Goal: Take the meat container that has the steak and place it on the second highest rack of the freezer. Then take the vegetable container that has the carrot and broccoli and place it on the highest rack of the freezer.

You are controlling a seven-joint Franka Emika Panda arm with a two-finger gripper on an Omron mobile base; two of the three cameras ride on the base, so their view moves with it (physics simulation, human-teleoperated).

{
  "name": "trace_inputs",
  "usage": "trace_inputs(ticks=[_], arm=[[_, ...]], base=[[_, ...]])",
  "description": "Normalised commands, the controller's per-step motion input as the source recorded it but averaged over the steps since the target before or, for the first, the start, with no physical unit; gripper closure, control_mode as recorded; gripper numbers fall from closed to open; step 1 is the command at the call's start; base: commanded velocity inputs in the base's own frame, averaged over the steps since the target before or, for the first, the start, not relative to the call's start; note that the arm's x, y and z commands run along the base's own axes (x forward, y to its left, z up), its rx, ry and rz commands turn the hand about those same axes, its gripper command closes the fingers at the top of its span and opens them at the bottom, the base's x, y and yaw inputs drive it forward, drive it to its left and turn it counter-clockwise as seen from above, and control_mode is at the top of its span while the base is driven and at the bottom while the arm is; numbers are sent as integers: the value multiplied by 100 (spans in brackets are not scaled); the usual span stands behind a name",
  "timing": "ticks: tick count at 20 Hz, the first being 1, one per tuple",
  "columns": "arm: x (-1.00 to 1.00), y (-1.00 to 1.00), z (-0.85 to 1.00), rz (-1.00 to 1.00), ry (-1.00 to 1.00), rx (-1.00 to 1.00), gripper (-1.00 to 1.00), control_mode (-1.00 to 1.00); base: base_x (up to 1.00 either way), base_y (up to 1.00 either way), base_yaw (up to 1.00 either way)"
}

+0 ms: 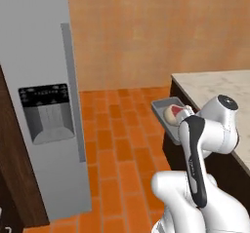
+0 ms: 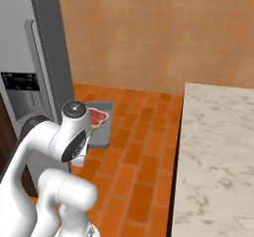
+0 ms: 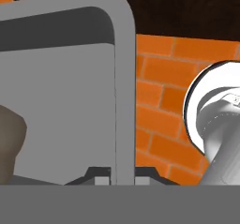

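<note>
The meat container (image 1: 164, 109) is a shallow grey tray held in the air above the orange brick floor, between the freezer (image 1: 44, 105) and the counter. The steak (image 1: 175, 113), red with a pale fatty part, lies inside it. In the right base view the meat container (image 2: 103, 124) with the steak (image 2: 97, 117) sits just beyond my arm's wrist. My gripper (image 3: 123, 175) is shut on the meat container's rounded grey rim (image 3: 123, 87), with a dark fingertip on either side of the wall. The freezer (image 2: 37, 67) shows its grey front with a dispenser panel and a long handle.
A marble-topped counter (image 1: 219, 88) with dark sides stands on the right, close to the tray; it also shows as the counter (image 2: 218, 147). A dark wooden cabinet (image 1: 14, 178) borders the freezer on the left. Orange brick floor (image 1: 117, 144) lies open between them, and an orange wall stands behind.
</note>
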Motion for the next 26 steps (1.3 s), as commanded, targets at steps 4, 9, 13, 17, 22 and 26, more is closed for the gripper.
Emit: trace_inputs(ticks=[4,9,13,17,22,26], arm=[[0,0,0,0,0,0,100,100],[0,0,0,0,0,0,100,100],[0,0,0,0,0,0,100,100],[0,0,0,0,0,0,100,100],[0,0,0,0,0,0,100,100],[0,0,0,0,0,0,100,100]], base=[[100,-1,0],[100,-10,16],[100,-39,45],[100,-34,71],[100,-41,67],[93,-60,61]])
